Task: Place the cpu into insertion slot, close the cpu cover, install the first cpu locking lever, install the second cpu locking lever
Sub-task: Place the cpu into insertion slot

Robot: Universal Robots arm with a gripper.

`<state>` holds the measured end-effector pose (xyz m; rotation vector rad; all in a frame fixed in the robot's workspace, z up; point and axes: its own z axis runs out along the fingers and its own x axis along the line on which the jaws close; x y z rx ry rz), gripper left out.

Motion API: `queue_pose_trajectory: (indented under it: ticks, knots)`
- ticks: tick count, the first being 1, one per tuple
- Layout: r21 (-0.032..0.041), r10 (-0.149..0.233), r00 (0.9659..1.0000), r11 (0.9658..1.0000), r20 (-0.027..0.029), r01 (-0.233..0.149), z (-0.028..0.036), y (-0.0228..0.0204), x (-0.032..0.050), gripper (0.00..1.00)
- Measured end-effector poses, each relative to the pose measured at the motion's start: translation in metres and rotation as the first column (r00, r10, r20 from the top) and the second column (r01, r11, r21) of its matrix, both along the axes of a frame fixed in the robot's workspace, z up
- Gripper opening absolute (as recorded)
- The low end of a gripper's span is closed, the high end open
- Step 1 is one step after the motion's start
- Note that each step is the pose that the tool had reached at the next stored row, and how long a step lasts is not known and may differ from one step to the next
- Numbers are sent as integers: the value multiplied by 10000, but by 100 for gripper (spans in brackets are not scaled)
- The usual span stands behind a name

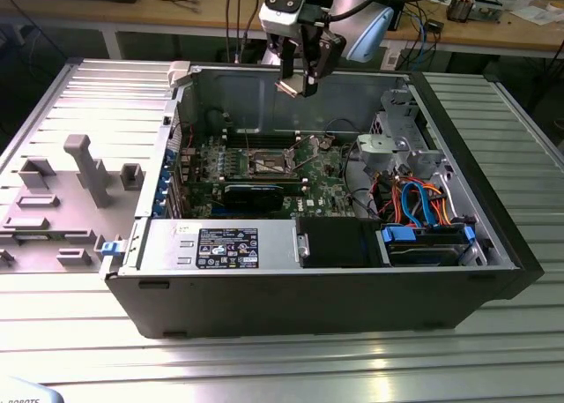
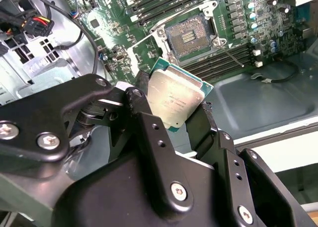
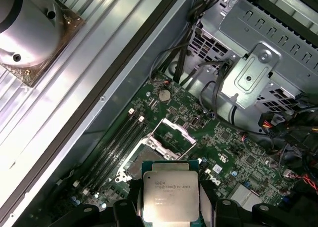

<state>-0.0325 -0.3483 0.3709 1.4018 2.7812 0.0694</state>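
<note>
cpu (image 2: 175, 100) in gripper (image 2: 174, 109), well above insertion slot (image 2: 189, 36) in case (image 1: 308, 302)

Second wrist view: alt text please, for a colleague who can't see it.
The black gripper is shut on the flat square silver-topped cpu, held tilted above the green circuit board. Beyond it the square silvery-rimmed insertion slot lies uncovered and empty, between rows of long memory slots.

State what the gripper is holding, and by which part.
The gripper holds the small square silver-topped cpu, pinched by two opposite edges.
</note>
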Motion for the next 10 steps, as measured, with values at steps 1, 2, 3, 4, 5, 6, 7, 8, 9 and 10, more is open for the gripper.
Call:
queue_pose_trajectory:
  ticks: [1, 2, 3, 4, 5, 6, 7, 8, 9, 10]
  knots:
    - [0, -87, 10000, 10000, 0, 87, 0, 0, 0, 54]
    - [-1, -201, 9998, 9998, 0, 201, 0, 0, 0, 54]
    - [-1, -323, 9995, 9995, 1, 323, 0, 0, 0, 54]
    - [-2, -386, 9993, 9993, 1, 386, 0, 0, 0, 54]
    - [-3, -485, 9988, 9988, 0, 485, 0, 0, 0, 54]
    - [-3, -562, 9984, 9984, 1, 562, 0, 0, 0, 54]
    - [-3, -620, 9981, 9981, 1, 620, -1, 0, 0, 54]
    - [-13, -744, 9972, 9972, 1, 744, -1, 0, 0, 54]
    - [-16, -794, 9968, 9968, 1, 794, 0, 0, 0, 54]
    - [-18, -846, 9964, 9964, 1, 846, 0, 0, 0, 54]
